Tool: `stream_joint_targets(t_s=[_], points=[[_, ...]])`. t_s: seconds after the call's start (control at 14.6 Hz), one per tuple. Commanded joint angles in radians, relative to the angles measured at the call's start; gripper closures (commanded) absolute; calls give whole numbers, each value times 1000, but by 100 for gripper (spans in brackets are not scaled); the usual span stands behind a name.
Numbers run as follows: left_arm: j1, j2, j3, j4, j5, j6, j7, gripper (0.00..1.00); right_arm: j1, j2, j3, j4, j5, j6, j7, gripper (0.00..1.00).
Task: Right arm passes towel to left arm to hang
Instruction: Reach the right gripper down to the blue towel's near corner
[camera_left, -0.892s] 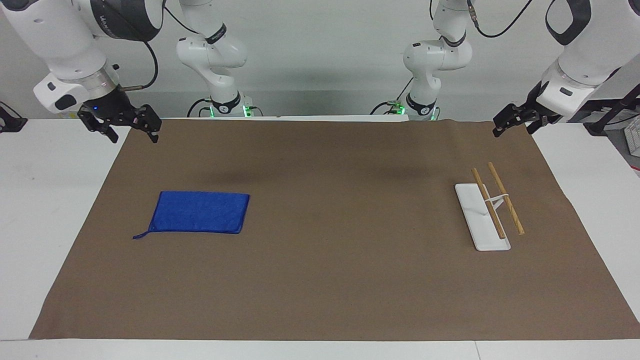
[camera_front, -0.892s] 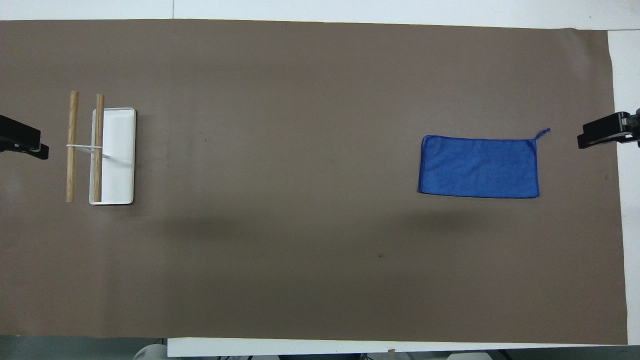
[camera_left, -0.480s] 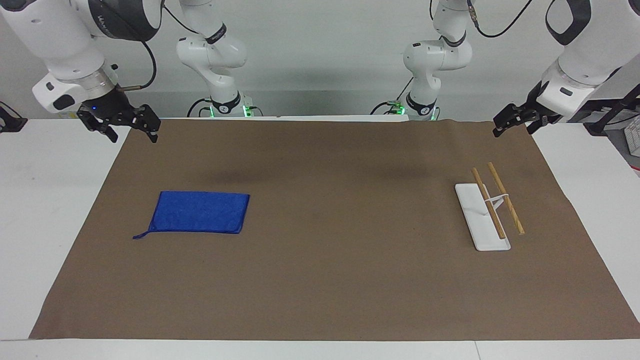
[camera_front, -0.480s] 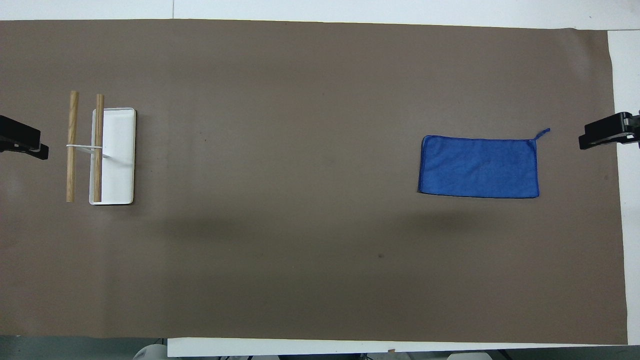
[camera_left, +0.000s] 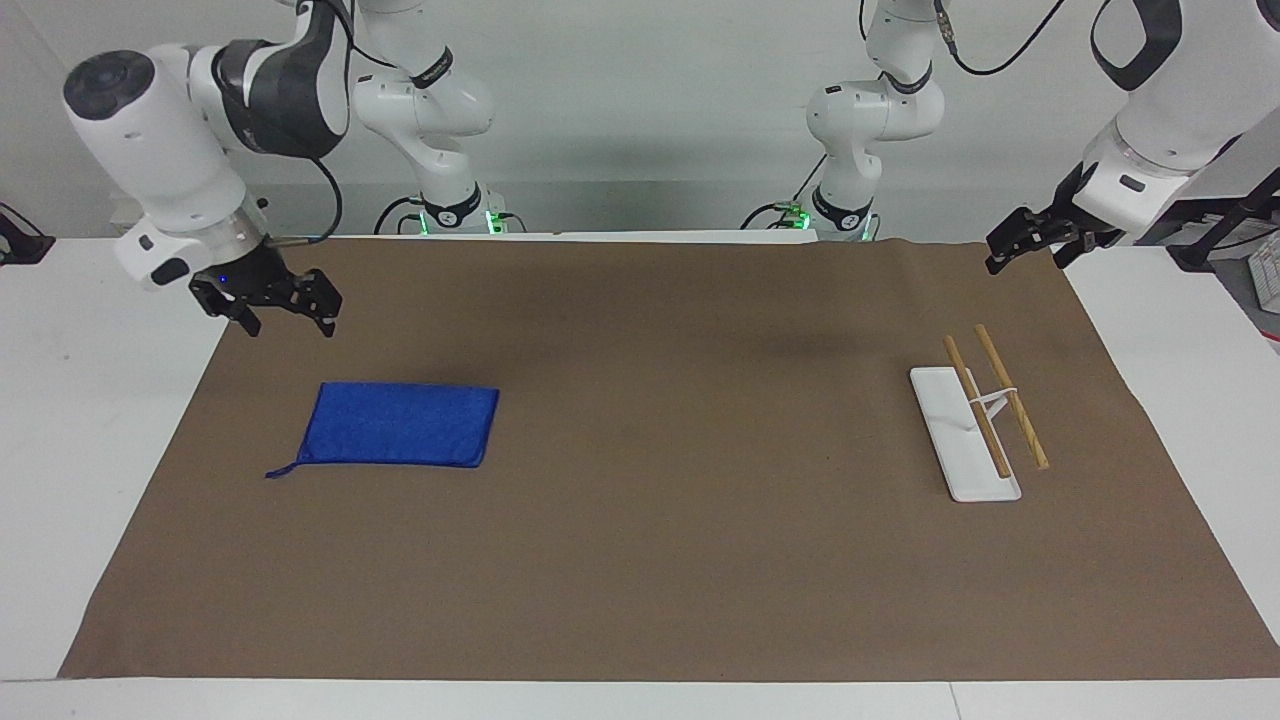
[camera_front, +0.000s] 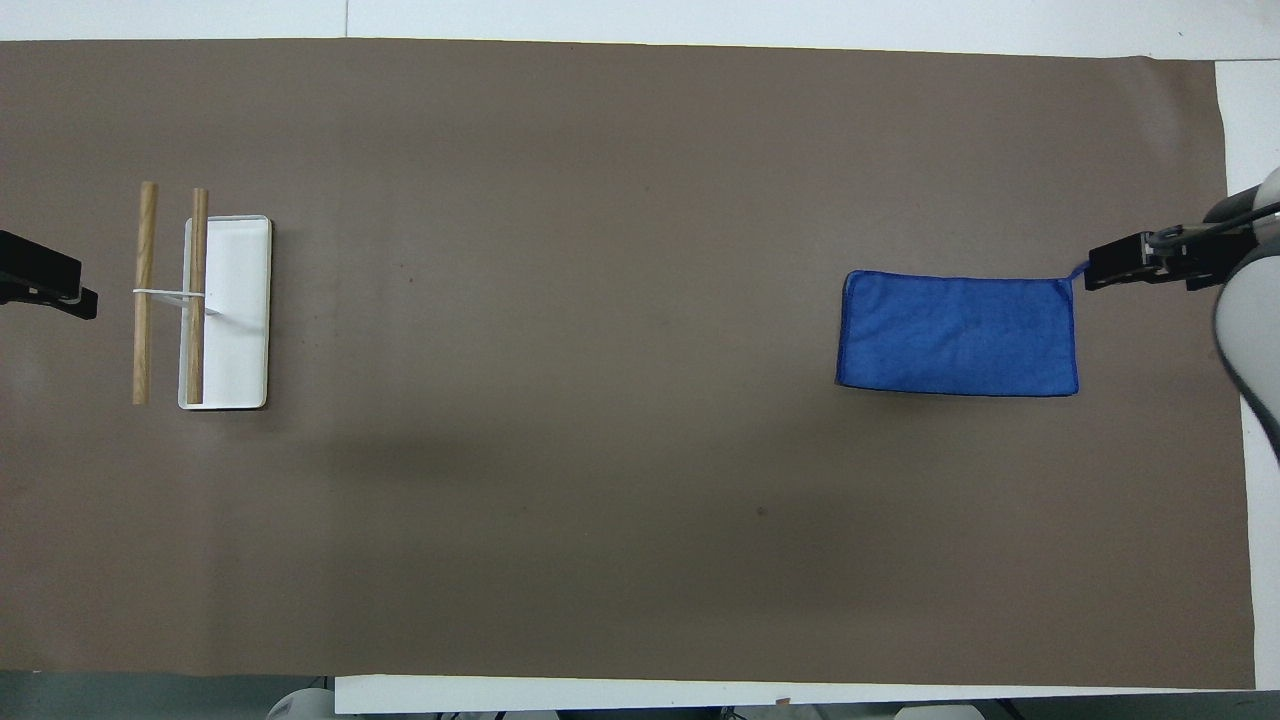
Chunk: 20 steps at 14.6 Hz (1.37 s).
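The blue towel (camera_left: 398, 424) (camera_front: 958, 333) lies flat on the brown mat toward the right arm's end of the table, its loop tab (camera_left: 281, 470) at one corner. My right gripper (camera_left: 290, 322) (camera_front: 1098, 274) hangs open and empty above the mat by that end of the towel. It does not touch the cloth. In the overhead view it covers most of the tab. My left gripper (camera_left: 1024, 262) (camera_front: 72, 297) waits open and empty over the mat's edge at the left arm's end.
A white rack base (camera_left: 950, 440) (camera_front: 240, 330) with two wooden rods (camera_left: 1012, 396) (camera_front: 146, 290) on a thin white stand sits toward the left arm's end. The brown mat (camera_left: 680, 520) covers most of the white table.
My right arm has swung in from the mat's corner and come down toward the towel's end. The towel, the rack and the left arm have not moved.
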<state>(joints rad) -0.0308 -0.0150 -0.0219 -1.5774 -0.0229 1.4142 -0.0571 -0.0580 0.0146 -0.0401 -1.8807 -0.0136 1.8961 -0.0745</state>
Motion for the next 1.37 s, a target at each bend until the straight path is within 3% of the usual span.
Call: stream_joint_targets(t_s=[0.0,0.21,1.3], points=[[3,-28,-3,-33,12,9,-7,0,-2,13,8,-193,18,250,15,0],[5,-28,-3,-33,11,5,-9,0,0,68,8,-302,18,421,10,0],[3,-37,-3,-58,11,11,2,0,4,182,65,-341,17,538,2,1]])
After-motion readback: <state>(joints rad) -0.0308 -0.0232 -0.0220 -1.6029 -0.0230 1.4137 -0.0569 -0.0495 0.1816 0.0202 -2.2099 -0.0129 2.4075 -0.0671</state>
